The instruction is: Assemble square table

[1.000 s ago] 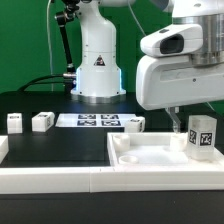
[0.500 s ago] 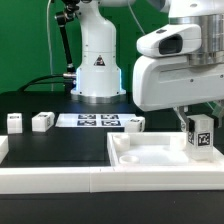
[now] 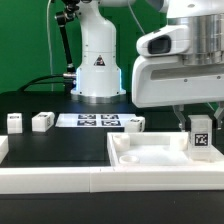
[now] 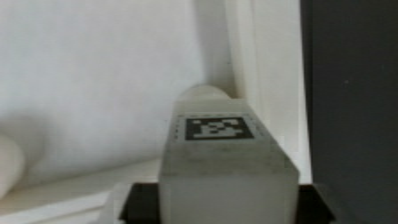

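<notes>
So the gripper (image 3: 199, 126) has its fingers clamped on one leg (image 3: 202, 138), held upright at the white tabletop's (image 3: 150, 162) corner on the exterior view's right. The spare legs (image 3: 42, 121) sit on the black table (image 3: 60, 150).

Gripper (image 3: 200, 131) points straight down, jaws closed in on leg (image 3: 201, 134). Dark fingers (image 3: 187, 123) vertical, one on each side of leg, leg upright between them. White hand housing (image 3: 172, 72) directly above gripper, level. Wrist above it cut off by frame edge. Arm base (image 3: 97, 62) upright, well behind gripper, toward exterior view's left.
</notes>
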